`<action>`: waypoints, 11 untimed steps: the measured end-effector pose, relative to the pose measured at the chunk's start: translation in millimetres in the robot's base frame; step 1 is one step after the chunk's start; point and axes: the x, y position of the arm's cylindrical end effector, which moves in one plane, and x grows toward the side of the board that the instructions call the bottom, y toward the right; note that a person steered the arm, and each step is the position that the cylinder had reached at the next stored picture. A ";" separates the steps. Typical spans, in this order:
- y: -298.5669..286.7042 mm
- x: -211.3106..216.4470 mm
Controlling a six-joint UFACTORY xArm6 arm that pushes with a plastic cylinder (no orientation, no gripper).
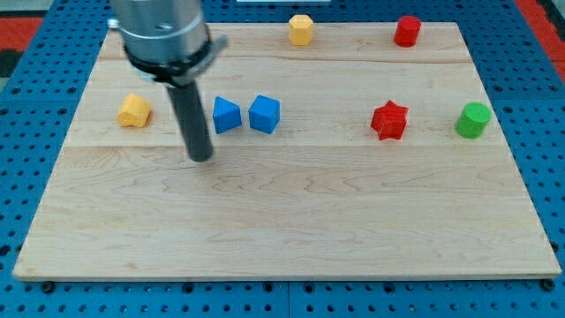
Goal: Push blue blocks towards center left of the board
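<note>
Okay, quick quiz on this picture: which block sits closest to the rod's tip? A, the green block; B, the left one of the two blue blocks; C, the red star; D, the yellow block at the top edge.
B: my tip rests just to the view's lower left of the left blue block, while the green block, red star and top yellow block lie much farther off.

The tabletop (291,230) is pale wood with visible grain and a smooth, matt finish, lying on a blue perforated panel (26,53). The blue blocks (227,115) (264,114) look like smooth, slightly glossy plastic. The rod ending in my tip (202,159) is dark and matt below a greyish metallic collar (166,40).
</note>
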 end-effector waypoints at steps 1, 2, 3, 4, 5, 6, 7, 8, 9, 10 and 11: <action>9.1 2.7; 12.8 2.7; 12.8 2.7; 21.2 2.7; 69.3 -9.3; 91.6 -29.9; 94.6 -77.6; 87.3 -88.4; 68.1 -88.7; 64.1 -94.0; 29.7 -90.9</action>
